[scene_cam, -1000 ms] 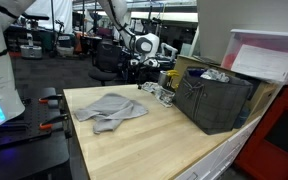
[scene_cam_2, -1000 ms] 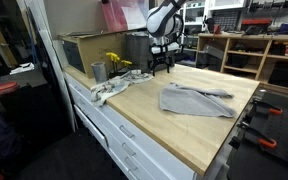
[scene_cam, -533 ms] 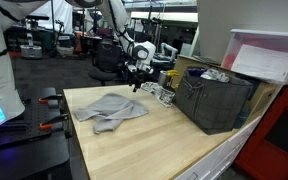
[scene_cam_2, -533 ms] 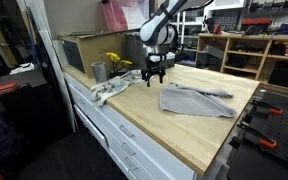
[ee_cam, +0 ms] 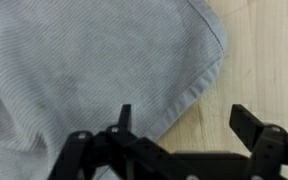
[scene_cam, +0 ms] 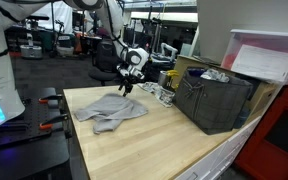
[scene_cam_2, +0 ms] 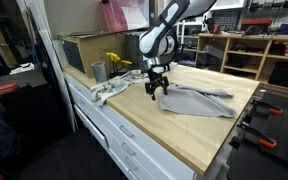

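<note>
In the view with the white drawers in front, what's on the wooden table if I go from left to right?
From the left: metal cup → yellow thing → gripper, open → grey cloth. The crumpled light rag lies in front of both the cup and the yellow thing, so it is left out.

White jointed arm point(scene_cam_2: 176, 18) ends in a black two-fingered gripper point(scene_cam_2: 156, 94).
</note>
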